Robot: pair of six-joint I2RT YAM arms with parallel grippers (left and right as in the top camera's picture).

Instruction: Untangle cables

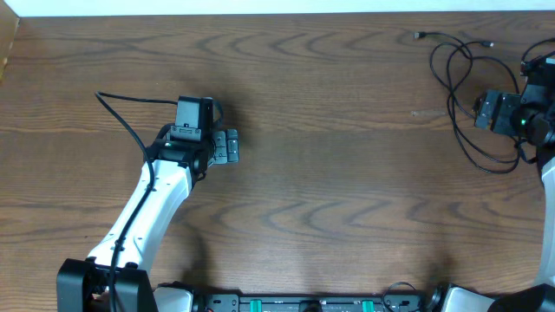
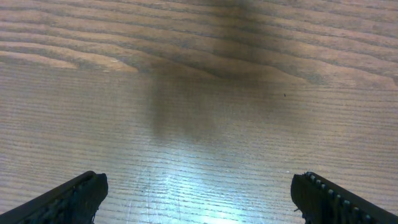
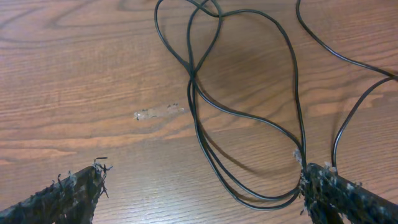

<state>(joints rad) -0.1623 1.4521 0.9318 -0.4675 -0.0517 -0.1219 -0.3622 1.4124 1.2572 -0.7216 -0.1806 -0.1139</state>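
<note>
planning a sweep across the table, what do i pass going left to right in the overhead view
left gripper → bare wood of the table → plug end of the cables → right gripper; the cable loops overlap that gripper, so they get no separate place

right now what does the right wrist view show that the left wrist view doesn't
Only the right wrist view: black cables looped on the table, one strand running by a finger of the right claw, and a pale scuff. Only the left wrist view: a shadow and glare on bare wood under the left claw. Both: the table and a wide-open claw holding nothing.
</note>
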